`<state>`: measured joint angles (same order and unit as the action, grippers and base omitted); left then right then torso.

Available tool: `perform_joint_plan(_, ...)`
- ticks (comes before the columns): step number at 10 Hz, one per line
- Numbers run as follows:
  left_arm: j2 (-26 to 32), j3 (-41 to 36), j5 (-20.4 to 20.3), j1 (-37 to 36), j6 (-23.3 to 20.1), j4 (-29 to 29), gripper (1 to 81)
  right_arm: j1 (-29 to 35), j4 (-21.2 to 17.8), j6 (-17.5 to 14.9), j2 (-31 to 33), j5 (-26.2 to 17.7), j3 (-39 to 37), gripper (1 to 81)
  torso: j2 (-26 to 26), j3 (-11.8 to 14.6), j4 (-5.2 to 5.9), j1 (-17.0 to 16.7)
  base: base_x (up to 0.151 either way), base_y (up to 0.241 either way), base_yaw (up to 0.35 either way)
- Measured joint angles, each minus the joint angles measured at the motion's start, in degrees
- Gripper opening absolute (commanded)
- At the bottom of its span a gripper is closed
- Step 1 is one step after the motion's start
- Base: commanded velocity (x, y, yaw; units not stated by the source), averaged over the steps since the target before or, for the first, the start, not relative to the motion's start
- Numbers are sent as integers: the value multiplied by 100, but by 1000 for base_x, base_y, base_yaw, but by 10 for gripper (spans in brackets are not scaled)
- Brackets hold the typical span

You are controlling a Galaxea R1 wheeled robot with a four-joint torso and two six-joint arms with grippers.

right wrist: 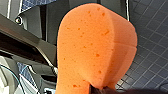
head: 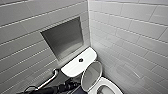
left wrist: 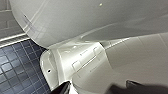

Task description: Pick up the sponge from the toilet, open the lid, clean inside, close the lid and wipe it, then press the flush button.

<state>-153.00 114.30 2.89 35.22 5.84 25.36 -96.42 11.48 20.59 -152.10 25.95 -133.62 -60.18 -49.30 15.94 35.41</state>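
- Sponge [right wrist: 97,47]: orange, off the toilet [head: 72,68] and pinched at one end by the right gripper [right wrist: 100,89]. The jaws are clamped on it and most of the block sticks out free above the dark blue floor tiles [right wrist: 150,50]. Pickup judged done.
- Lid [head: 92,76]: raised, standing about upright at 5 o'clock from the flush button [head: 80,60], its upper edge close to the tank. Opening judged done.
- Bowl [head: 108,88]: open at 5 o'clock from the lid, with the seat ring showing. The sponge is not in it, so whether the inside has been cleaned can't be told.
- Left arm [head: 60,88]: dark, comes in at 8 o'clock from the tank, near the grab bar [head: 50,78].
- Left gripper [left wrist: 98,88]: up close to glossy white toilet ceramic. How far open it is can't be told, and nothing is seen held.
- Flush button: dark dot in the middle of the tank top, nothing touching it.
- Left to do, judged: scrub inside (if not done), close the lid, wipe it, press flush.
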Motion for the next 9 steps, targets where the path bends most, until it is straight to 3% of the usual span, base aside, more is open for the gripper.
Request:
perform_joint_plan(5, -251, -455, 22, 425, -26, -6, 811, 127, 0, 2, -49, -7, -72, 10, 2, 0, 0, 0, 0, 0, 0)
perform_joint_plan(9, 59, -656, 85, 846, -105, -340, 811, 168, 9, 5, -178, -16, -271, 10, 2, 0, 0, 0, 0, 0, 0)
